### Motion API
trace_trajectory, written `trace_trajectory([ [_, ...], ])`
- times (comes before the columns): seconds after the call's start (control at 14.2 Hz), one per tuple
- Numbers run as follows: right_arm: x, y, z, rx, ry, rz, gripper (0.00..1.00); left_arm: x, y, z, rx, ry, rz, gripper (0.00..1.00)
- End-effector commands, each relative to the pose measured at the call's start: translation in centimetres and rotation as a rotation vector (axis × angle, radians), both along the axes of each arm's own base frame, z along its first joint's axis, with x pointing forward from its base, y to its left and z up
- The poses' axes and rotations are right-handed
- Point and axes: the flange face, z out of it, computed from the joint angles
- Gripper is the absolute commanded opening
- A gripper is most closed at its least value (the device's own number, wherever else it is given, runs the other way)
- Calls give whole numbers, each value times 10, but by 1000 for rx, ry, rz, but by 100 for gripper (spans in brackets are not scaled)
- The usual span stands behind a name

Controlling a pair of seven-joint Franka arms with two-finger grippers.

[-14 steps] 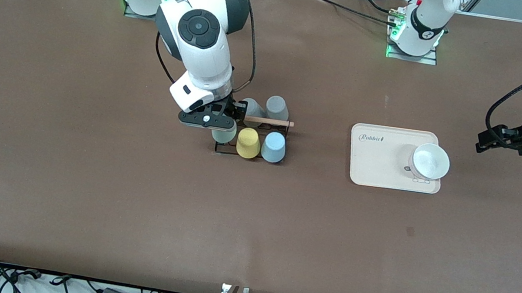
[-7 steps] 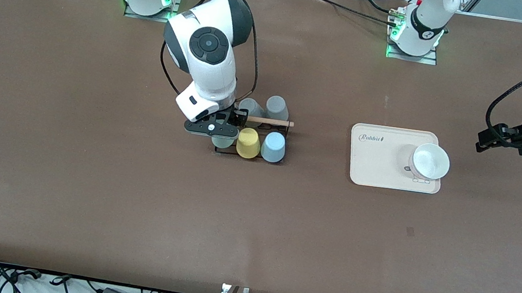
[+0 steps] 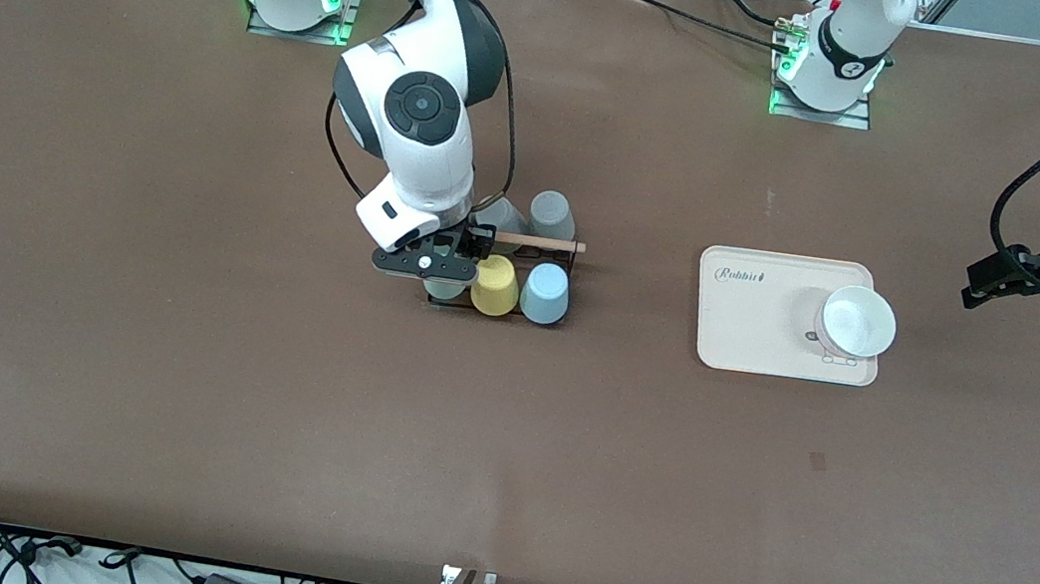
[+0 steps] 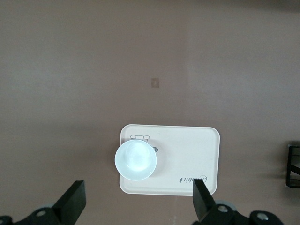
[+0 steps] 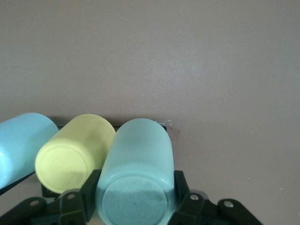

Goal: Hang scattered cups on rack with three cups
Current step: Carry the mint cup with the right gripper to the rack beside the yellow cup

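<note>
right gripper holds mint cup at the rack

near row on the rack (image 3: 556,259), seen from the front camera: mint-green cup (image 3: 443,289), yellow cup (image 3: 495,286), light blue cup (image 3: 545,293), side by side, bottoms up. the mint-green cup sits at the rack's end toward the right arm, mostly hidden under the right gripper (image 3: 424,265); right wrist view shows its jaws clamped on that cup's sides (image 5: 136,173), with the yellow cup (image 5: 75,152) touching it and the light blue one (image 5: 21,143) next along.

wooden rod (image 3: 539,242) runs across the rack top. two grey cups (image 3: 550,214) stand on the row farther from the camera.

cream tray (image 3: 758,313) lies toward the left arm's end of the worktop, with a white bowl (image 3: 858,321) on it.

left gripper (image 3: 1019,277) waits in the air past the tray, jaws spread wide, holding nothing.
</note>
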Motion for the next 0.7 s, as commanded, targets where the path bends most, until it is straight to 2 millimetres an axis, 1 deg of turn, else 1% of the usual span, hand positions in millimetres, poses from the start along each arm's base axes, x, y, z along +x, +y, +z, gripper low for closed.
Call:
trace_trajectory([
  [0.0, 3, 6, -10, -12, -13, 3, 34, -2, -8, 0, -3, 39, -37, 100],
  [0.07, 3, 6, -12, -14, -11, 3, 35, -2, -6, -3, -1, 46, -34, 100],
  [0.21, 2, 6, -14, -16, -9, 3, 39, -2, -3, -8, -2, 58, -28, 100],
  [0.28, 3, 5, -19, -19, -4, 2, 46, -1, -4, -8, -2, 56, -29, 100],
  [0.35, 4, 4, -21, -22, -2, 0, 55, 0, -5, -6, -2, 52, -32, 100],
  [0.42, 4, 4, -21, -22, -2, 0, 68, 0, -5, -7, -2, 53, -32, 100],
  [0.56, 4, 4, -21, -22, -2, 0, 86, 0, -5, -7, -2, 53, -31, 100],
  [0.63, 4, 4, -21, -22, -2, 0, 89, 0, -7, -6, -2, 49, -36, 100],
])
